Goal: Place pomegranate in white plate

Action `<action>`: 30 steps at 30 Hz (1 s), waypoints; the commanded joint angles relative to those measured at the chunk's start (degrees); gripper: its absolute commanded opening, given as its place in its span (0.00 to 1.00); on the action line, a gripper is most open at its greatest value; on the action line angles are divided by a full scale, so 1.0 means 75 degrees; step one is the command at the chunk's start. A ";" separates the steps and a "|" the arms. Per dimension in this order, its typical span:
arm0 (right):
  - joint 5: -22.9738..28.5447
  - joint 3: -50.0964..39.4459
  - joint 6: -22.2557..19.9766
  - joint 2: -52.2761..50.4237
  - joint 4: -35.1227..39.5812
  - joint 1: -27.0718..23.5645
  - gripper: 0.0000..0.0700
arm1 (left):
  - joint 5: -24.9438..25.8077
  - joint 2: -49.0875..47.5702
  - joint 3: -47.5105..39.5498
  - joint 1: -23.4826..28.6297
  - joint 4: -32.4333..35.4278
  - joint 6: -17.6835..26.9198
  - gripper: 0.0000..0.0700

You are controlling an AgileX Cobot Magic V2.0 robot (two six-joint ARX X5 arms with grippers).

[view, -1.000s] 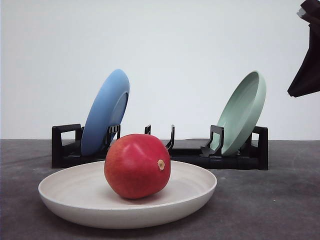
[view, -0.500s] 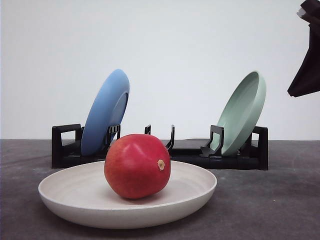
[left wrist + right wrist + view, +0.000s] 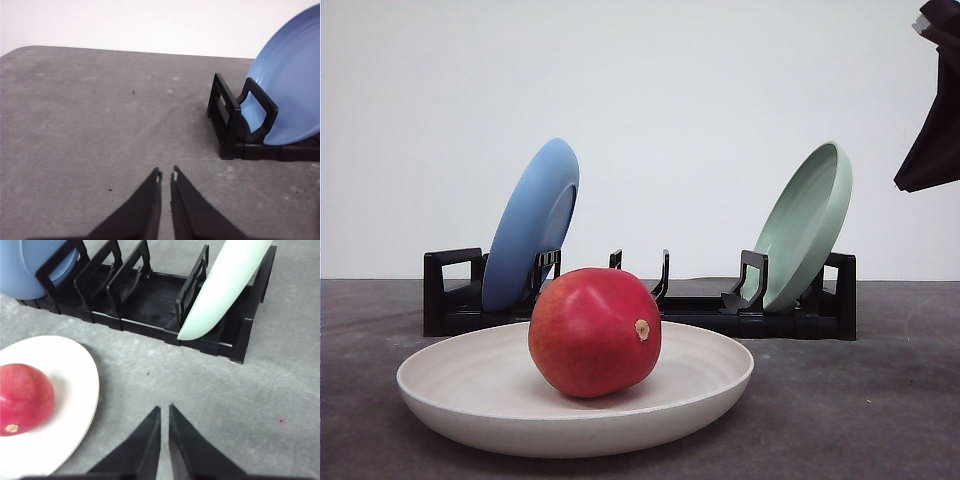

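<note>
Pomegranate: resting inside the white plate, stem nub toward the right.
Right gripper: fingers pressed nearly together, empty, above the table beside the plate.
Left gripper: fingers likewise close, apparently holding nothing, over bare table.
Rack: behind the plate, holding a blue plate and a green plate on edge.

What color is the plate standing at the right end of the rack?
Pale green plate, clearest in the front view.

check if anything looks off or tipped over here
Nothing stands out. The pomegranate sits in the white plate, and the blue plate and green plate stand in the rack.
</note>
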 commanded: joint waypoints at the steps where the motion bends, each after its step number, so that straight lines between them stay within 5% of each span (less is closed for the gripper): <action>1: 0.0019 -0.0003 -0.0093 0.0038 0.0076 0.0035 0.03 | -0.0003 -0.0012 -0.0070 0.0000 0.0070 0.0064 0.02; 8: 0.0085 -0.0310 -0.1149 -0.0539 0.0401 -0.0191 0.03 | -0.0003 -0.0012 -0.0070 0.0003 0.0070 0.0064 0.02; 17: 0.0099 -0.2469 -0.1143 -0.2829 0.2143 -0.1526 0.03 | -0.0003 -0.0012 -0.0070 0.0000 0.0070 0.0064 0.02; 30: 0.0506 -0.3841 -0.1086 -0.5563 0.2044 -0.2548 0.03 | -0.0003 -0.0012 -0.0070 0.0002 0.0070 0.0064 0.02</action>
